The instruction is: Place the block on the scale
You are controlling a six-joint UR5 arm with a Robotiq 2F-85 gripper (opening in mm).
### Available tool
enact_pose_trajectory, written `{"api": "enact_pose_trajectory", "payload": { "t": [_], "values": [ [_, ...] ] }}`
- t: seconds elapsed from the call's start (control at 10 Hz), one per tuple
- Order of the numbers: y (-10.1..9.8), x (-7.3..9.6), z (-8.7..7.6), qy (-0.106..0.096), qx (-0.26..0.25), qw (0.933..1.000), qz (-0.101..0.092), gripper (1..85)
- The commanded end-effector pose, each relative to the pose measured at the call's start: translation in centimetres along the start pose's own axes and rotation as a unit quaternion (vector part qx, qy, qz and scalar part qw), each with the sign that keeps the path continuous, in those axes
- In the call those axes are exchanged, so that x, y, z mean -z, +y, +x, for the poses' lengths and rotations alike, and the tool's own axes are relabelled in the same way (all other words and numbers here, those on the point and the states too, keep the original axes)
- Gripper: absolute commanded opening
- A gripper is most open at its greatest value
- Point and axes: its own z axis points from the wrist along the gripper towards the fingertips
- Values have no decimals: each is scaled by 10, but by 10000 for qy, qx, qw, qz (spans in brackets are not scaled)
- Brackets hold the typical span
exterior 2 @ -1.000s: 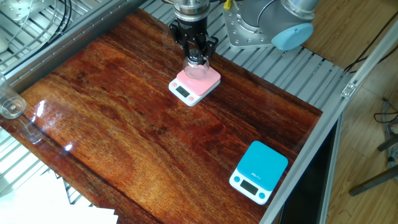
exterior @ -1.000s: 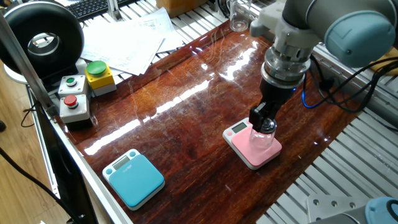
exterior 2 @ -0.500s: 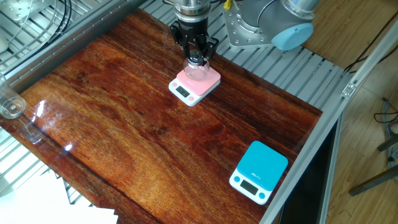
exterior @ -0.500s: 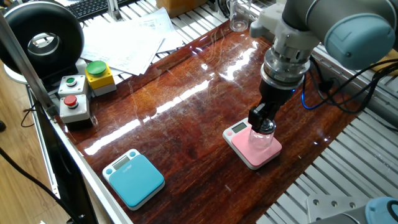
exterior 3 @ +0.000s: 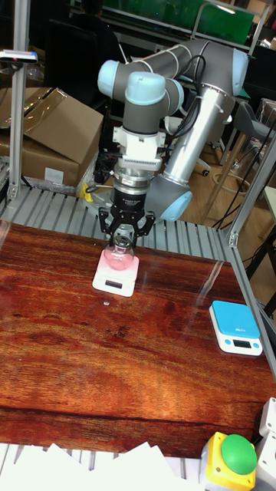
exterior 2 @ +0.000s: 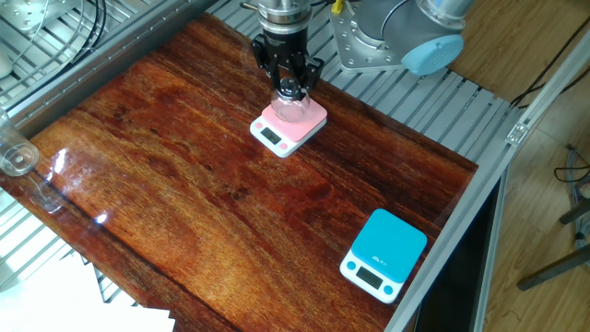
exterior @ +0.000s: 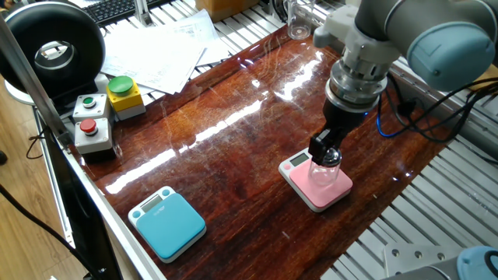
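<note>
The block [exterior: 327,173], a small clear jar, stands upright on the pink scale [exterior: 308,192] at the right of the wooden table. My gripper [exterior: 325,151] hangs straight down over it, its fingers spread to either side of the jar's rounded top. In the other fixed view the block [exterior 2: 289,109] sits in the middle of the scale [exterior 2: 311,120] with the gripper [exterior 2: 291,89] on top. From the tall fixed view the gripper [exterior 3: 123,244] looks open around the block [exterior 3: 119,260], which rests on the scale [exterior 3: 115,283].
A blue scale [exterior: 167,222] lies near the table's front edge. A taller clear glass vessel [exterior: 299,19] stands at the far edge. A button box [exterior: 93,124], a yellow box with a green button [exterior: 124,95] and loose papers [exterior: 159,50] sit at the left.
The gripper has opened slightly around the block. The block stays in place on the pink scale.
</note>
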Motion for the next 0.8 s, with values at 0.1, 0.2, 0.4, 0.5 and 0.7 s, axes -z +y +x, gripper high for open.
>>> {"api": "enact_pose_trajectory", "payload": {
  "t": [0.1, 0.2, 0.4, 0.5, 0.7],
  "values": [
    [3, 4, 2, -15, 205, 9996, -217, 397],
    [3, 6, 3, 5, 235, 9994, -243, 433],
    [5, 6, 2, 0, 249, 9993, -281, 510],
    [6, 5, 2, -8, 249, 9993, -280, 523],
    [7, 5, 0, -27, 317, 9990, -301, 567]
  ]
}}
